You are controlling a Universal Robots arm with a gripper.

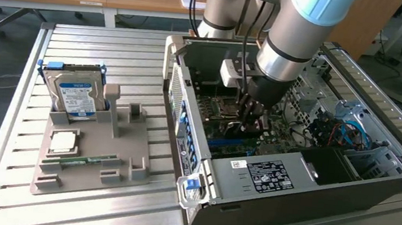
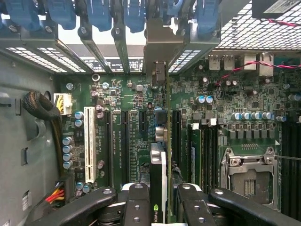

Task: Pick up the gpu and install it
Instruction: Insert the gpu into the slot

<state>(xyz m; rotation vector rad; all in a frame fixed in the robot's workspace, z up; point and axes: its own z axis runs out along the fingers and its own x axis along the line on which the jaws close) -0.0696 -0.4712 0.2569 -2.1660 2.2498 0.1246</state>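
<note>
My gripper (image 1: 249, 120) reaches down inside the open computer case (image 1: 283, 187), over the motherboard (image 1: 225, 101). It is shut on the gpu (image 2: 159, 176), a thin card seen edge-on between the two black fingers (image 2: 136, 202). The card stands upright along the black expansion slots (image 2: 134, 141), and its pale metal bracket (image 2: 162, 52) lies against the rear slot openings of the case. In the exterior view the gpu (image 1: 238, 131) is a dark shape just below the fingers. Whether its edge sits in a slot I cannot tell.
On the slatted table, at the exterior view's left, a grey fixture (image 1: 91, 174) holds a hard drive (image 1: 74, 97), a CPU (image 1: 63, 141) and a RAM stick (image 1: 82, 161). Inside the case are a white slot (image 2: 89, 148), the CPU socket (image 2: 249, 179) and blue bracket latches (image 2: 99, 14).
</note>
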